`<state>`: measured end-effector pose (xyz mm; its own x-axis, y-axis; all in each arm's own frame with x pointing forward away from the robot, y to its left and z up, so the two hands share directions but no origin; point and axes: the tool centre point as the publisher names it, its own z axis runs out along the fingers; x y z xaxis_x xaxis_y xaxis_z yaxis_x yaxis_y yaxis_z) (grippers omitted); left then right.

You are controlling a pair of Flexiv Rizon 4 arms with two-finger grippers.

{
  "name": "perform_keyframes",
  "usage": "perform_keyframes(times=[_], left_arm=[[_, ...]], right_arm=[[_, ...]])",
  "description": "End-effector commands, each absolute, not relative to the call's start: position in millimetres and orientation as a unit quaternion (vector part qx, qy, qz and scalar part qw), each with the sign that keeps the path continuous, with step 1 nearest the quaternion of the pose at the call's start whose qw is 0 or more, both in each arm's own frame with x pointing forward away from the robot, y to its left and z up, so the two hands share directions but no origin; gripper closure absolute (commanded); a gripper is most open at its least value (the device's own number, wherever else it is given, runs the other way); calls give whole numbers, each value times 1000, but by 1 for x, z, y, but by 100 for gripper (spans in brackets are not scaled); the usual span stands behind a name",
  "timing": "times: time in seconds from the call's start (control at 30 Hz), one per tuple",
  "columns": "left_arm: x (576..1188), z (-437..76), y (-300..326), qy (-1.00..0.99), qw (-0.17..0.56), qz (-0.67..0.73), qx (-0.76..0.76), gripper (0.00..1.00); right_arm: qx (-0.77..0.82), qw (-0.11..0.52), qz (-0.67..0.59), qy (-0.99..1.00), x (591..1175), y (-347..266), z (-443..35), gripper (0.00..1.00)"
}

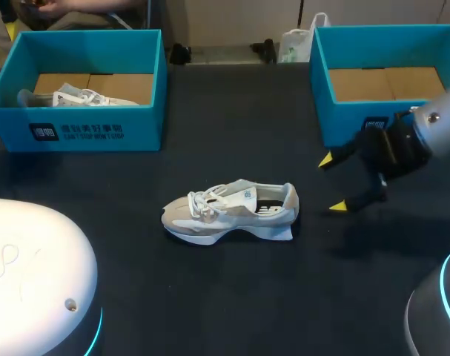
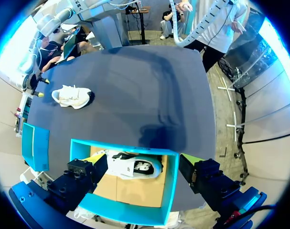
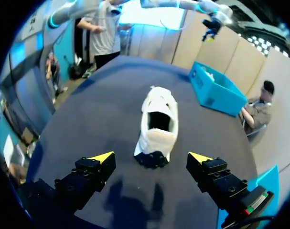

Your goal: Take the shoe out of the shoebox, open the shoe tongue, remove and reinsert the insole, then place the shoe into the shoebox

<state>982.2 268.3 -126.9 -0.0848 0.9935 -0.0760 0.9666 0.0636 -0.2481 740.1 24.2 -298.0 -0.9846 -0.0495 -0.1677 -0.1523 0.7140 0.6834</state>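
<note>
Shoe [image 1: 228,211] sits at the centre of the table [image 1: 232,297], toe toward 9 o'clock, with the right gripper [image 1: 331,183] at its 3 o'clock, spread and apart from it. At 10 o'clock the left gripper [image 2: 141,167], also spread, hovers over a box [image 1: 98,133] holding a second shoe [image 1: 80,97]; another box [image 1: 343,119] stands at 2 o'clock.

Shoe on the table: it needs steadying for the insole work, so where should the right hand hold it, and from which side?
Probably the heel of the shoe, approached from behind: it faces the open right hand, the shoe stands upright, and its sides are narrowest there.
</note>
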Motion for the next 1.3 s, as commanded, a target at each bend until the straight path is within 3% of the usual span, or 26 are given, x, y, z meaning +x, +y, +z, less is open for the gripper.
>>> perform_keyframes(times=[0.03, 1.3], left_arm=[[983, -126, 269, -727, 59, 117, -674, 0], [983, -126, 269, -727, 59, 117, -674, 0]], right_arm=[[-25, 80, 386, 919, 733, 14, -311, 0], [45, 55, 396, 916, 763, -27, -404, 0]])
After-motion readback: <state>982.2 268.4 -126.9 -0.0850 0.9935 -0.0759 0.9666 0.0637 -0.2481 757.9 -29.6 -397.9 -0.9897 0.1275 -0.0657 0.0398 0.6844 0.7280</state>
